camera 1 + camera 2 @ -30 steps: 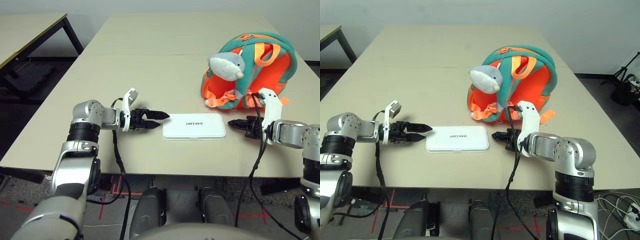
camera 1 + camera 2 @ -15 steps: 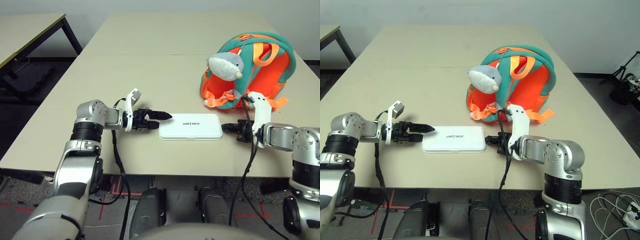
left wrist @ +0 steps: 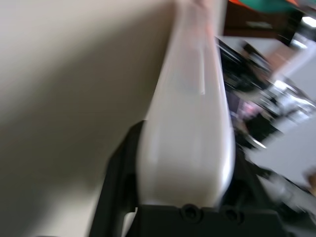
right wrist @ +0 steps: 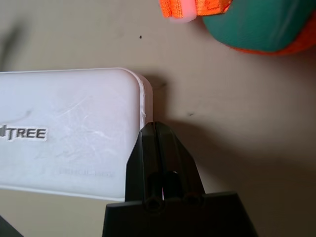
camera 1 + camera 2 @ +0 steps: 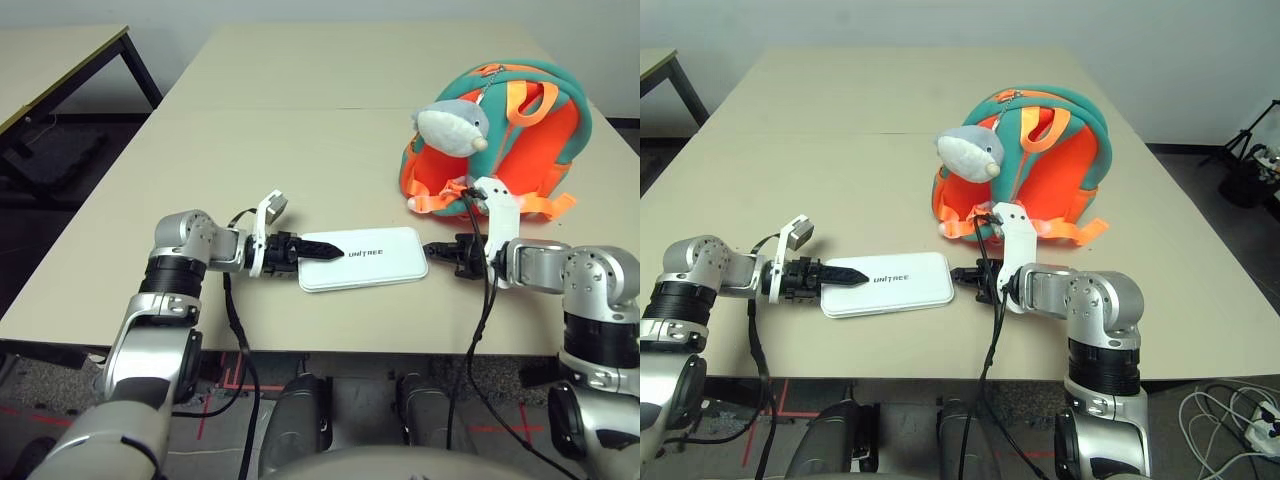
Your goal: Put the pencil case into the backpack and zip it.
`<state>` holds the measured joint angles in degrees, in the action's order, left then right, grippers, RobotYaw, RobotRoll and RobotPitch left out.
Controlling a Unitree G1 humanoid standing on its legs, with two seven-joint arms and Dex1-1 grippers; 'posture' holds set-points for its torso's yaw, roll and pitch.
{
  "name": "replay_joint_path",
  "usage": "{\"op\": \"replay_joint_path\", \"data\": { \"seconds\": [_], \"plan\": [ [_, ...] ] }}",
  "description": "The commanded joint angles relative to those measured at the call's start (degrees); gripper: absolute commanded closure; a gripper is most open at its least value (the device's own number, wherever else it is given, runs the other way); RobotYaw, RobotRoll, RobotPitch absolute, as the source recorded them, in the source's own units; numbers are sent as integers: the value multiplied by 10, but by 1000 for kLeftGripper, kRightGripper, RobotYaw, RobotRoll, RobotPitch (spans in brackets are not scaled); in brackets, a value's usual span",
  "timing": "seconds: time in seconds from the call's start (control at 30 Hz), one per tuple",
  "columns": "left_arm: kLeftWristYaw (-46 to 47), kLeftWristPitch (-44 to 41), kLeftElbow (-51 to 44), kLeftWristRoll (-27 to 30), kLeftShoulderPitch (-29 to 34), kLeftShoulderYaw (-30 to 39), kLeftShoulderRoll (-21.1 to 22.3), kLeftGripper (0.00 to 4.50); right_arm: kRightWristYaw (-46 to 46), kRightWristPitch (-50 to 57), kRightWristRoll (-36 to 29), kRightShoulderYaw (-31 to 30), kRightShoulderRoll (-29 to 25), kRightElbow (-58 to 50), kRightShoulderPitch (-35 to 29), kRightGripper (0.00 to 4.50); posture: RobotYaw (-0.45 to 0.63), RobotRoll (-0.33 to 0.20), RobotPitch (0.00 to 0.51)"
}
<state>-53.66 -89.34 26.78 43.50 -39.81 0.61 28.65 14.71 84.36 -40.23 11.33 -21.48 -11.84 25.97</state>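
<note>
The white pencil case (image 5: 375, 258) with dark lettering lies flat near the table's front edge. My left gripper (image 5: 322, 252) is shut on its left end, one black finger lying over the top face. In the left wrist view the pencil case (image 3: 190, 123) sits wedged between the two fingers. My right gripper (image 5: 432, 250) is shut, its tips against the case's right edge (image 4: 140, 106). The orange and teal backpack (image 5: 545, 140) stands behind the right gripper, a grey plush dolphin (image 5: 452, 128) hanging on its front. I cannot see whether its zip is open.
The beige table (image 5: 300, 130) stretches far back and left of the backpack. Its front edge runs nearer to me than both grippers. A second table (image 5: 60, 60) stands off to the far left. A black cable (image 5: 480, 320) hangs from the right wrist over the edge.
The right gripper pushed the pencil case leftward into the left gripper. The left gripper's fingers closed on the case's left end.
</note>
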Motion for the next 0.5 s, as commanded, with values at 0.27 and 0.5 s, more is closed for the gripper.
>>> {"op": "replay_joint_path", "data": {
  "seconds": [0.27, 0.5],
  "plan": [
    [-48, 38, -69, 2, 3, -14, 74, 3083, 60, 10, -39, 50, -53, -80, 2, 2968, -72, 0, 95],
    [-66, 34, -125, 23, -2, 13, 164, 3083, 99, 81, -203, 184, -177, -207, -52, 782, -99, 0, 101]
  ]
}}
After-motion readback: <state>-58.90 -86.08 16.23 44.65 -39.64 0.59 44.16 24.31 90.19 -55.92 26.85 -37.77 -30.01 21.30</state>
